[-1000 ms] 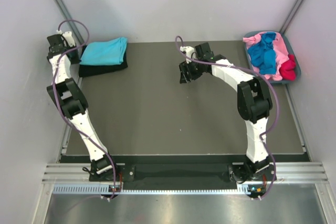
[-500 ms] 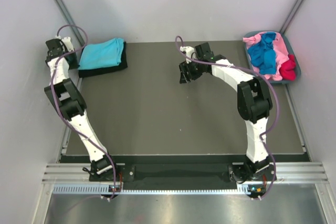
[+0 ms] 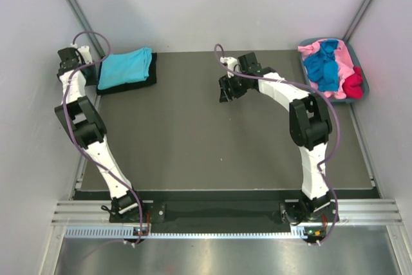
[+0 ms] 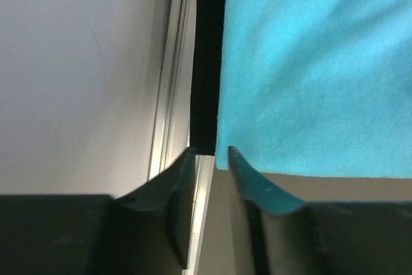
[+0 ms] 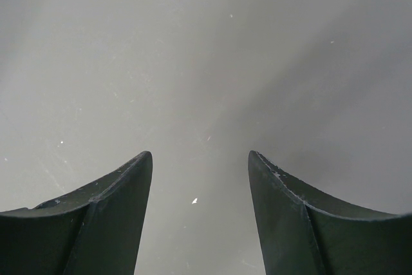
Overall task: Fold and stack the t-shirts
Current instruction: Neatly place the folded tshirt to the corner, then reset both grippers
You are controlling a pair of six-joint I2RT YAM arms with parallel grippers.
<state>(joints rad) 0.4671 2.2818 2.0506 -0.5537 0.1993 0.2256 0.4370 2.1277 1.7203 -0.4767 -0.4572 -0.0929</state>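
Note:
A folded light turquoise t-shirt [image 3: 125,67] [image 4: 309,62] lies on top of a folded black t-shirt [image 3: 129,84] [image 4: 209,62] at the table's far left corner. My left gripper [image 3: 92,74] [image 4: 211,152] is at the stack's left edge. Its jaws stand a little apart with nothing between them, and the turquoise corner lies just past the right fingertip [image 4: 233,154]. My right gripper [image 3: 225,94] [image 5: 201,159] hangs partly open over bare table near the far middle. Pink [image 3: 312,49], royal blue [image 3: 322,69] and red [image 3: 353,85] t-shirts are heaped in the tub.
A grey-blue tub [image 3: 367,85] stands at the far right corner. The dark table mat [image 3: 193,140] is walled in by white panels on both sides and at the back. A metal rail [image 4: 170,94] runs along the left edge beside my left gripper.
My left jaws have parted from shut and let go of the turquoise t-shirt. The turquoise t-shirt sits slightly further left than a second ago. My right arm has not moved.

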